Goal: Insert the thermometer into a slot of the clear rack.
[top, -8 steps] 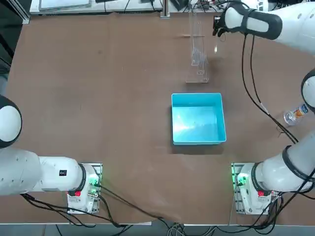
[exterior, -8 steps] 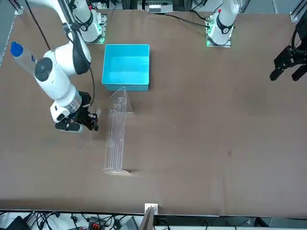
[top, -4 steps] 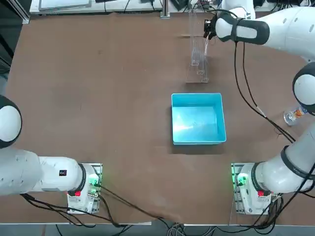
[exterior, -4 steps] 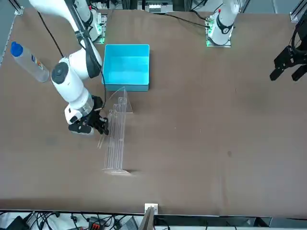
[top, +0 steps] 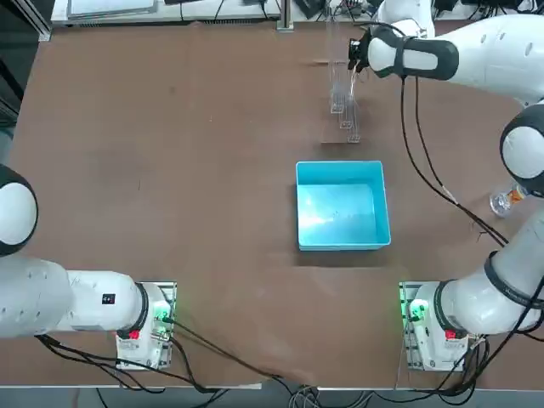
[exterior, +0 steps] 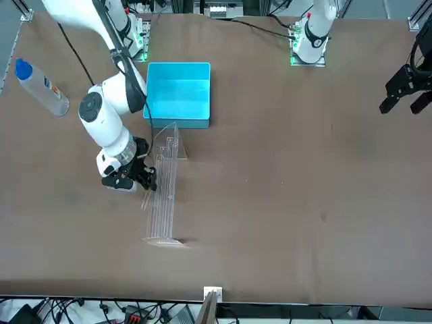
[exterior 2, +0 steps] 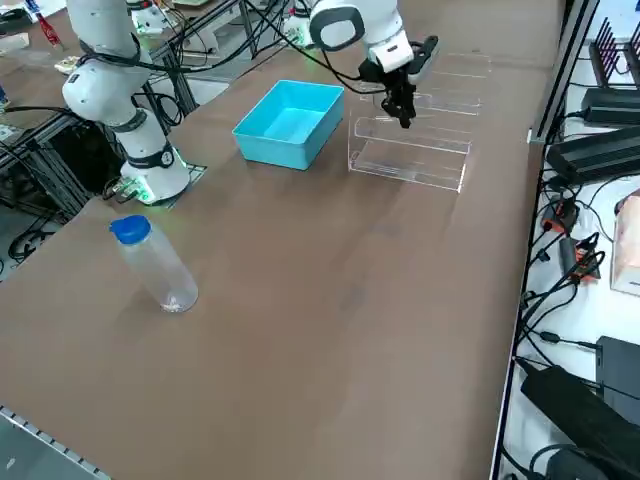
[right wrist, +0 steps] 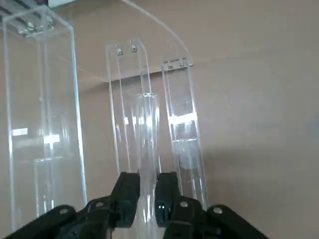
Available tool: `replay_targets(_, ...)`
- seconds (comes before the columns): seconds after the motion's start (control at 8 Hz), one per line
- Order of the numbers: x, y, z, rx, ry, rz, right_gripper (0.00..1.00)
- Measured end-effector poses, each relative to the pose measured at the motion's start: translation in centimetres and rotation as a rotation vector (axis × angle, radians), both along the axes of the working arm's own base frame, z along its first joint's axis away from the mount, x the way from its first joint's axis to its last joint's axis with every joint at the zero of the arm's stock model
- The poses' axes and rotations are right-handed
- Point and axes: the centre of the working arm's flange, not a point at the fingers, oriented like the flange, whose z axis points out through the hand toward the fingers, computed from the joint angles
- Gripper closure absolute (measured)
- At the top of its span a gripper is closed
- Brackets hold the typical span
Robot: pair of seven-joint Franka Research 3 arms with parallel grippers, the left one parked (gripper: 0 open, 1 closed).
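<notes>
In the wrist view a thin clear thermometer (right wrist: 148,134) rises from between the two black fingers (right wrist: 126,195), and my right gripper (right wrist: 147,199) is shut on it. The rod stands in front of the upright see-through walls of the clear rack (right wrist: 180,124). Seen from above, the right gripper (top: 355,58) hangs over the far end of the clear rack (top: 343,95) at the back of the table. From the front, the gripper (exterior: 140,179) sits against the rack's (exterior: 164,196) side. In the side view the gripper (exterior 2: 404,110) points down onto the rack (exterior 2: 412,152).
A bright blue open box (top: 342,205) stands just nearer the robot than the rack. A clear bottle with a blue cap (exterior 2: 152,262) lies at the table's right edge, also seen in the front view as the bottle (exterior: 40,88). Black cables trail from the right arm above the box.
The right gripper has moved leftward across the table, from beside the rack to right over it, carrying the thermometer. It has stayed shut throughout.
</notes>
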Motion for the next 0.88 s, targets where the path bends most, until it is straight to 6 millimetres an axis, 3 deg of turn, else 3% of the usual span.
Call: replay_targets(0.88,-0.3,0.9,-1.8,-0.003,0.022,0.015,0.76)
